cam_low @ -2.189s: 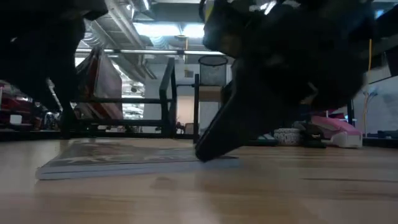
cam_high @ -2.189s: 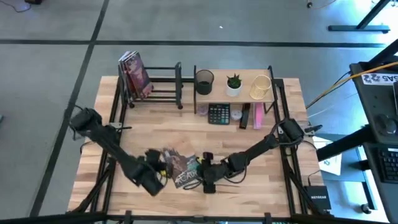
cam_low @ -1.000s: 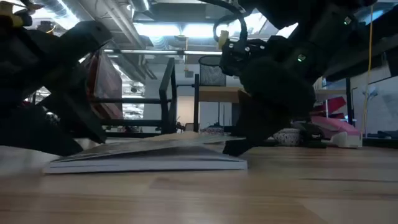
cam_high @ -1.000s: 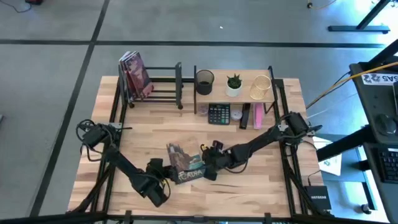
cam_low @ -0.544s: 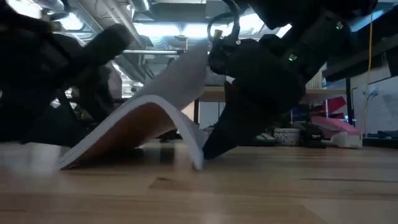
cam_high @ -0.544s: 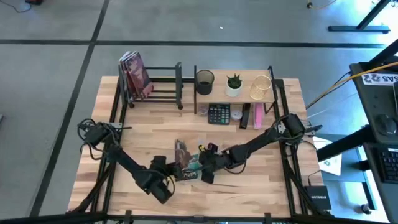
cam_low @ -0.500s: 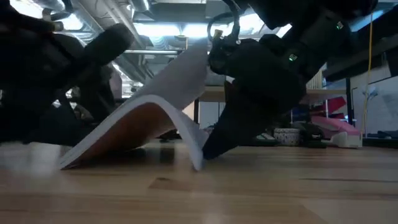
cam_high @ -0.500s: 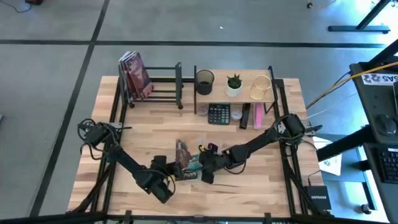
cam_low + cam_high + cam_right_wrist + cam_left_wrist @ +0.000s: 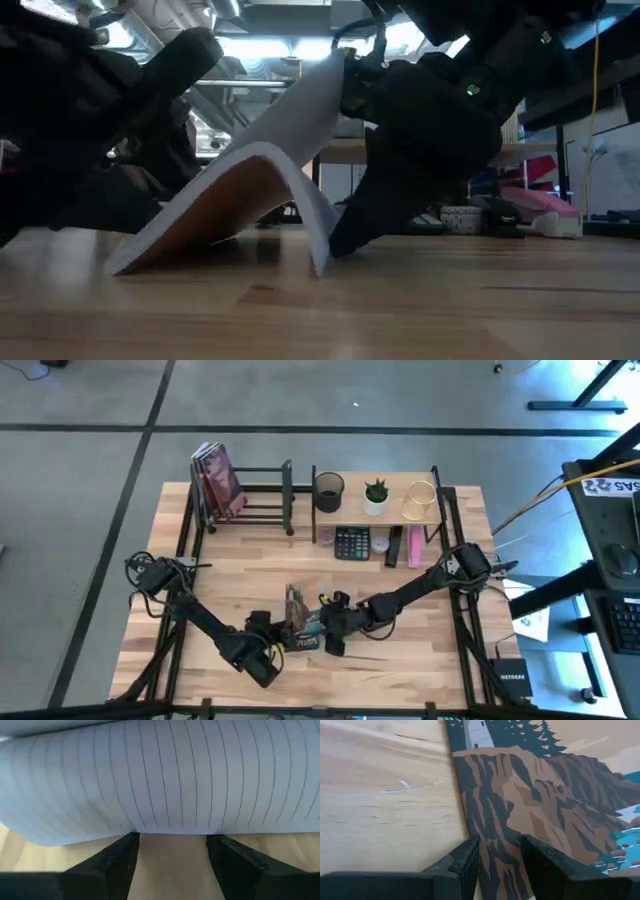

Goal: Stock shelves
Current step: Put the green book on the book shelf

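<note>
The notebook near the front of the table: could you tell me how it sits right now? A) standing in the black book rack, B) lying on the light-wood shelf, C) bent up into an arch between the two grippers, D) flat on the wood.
C: the low view shows the notebook humped up off the table, with the left gripper and right gripper at its opposite ends.

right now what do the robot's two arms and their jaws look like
Both arms are dark, jointed and slim, with loose black cables looping near the base of the left arm and the right arm. The left gripper has flat, rough-textured black fingers; the right gripper has similar ones.
</note>
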Motion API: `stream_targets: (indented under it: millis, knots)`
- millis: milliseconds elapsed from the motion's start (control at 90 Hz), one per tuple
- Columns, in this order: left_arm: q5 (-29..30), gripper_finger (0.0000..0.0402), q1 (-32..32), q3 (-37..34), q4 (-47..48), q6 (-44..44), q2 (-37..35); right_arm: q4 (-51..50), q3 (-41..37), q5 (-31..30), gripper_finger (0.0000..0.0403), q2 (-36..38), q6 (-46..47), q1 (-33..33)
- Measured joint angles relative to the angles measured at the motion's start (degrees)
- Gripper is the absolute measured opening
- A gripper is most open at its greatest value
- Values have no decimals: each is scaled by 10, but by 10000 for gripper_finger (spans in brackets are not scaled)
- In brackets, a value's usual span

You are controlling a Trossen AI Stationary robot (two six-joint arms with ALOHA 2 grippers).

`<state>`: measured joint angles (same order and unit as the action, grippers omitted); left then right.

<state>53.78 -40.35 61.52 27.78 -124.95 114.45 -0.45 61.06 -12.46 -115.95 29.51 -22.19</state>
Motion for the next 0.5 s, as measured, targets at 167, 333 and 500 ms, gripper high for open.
stream_targets:
  millis: [167,333,500]
  knots:
    - [-27,127,-21,-1,72,-24,-38,-54,0,-6,218,12,20,-14]
    - [-56,127,-34,0,119,-21,-77,-102,-2,-2,218,38,36,-18]
    - [-149,127,-36,-5,122,-12,-82,-148,-5,2,218,59,50,-19]
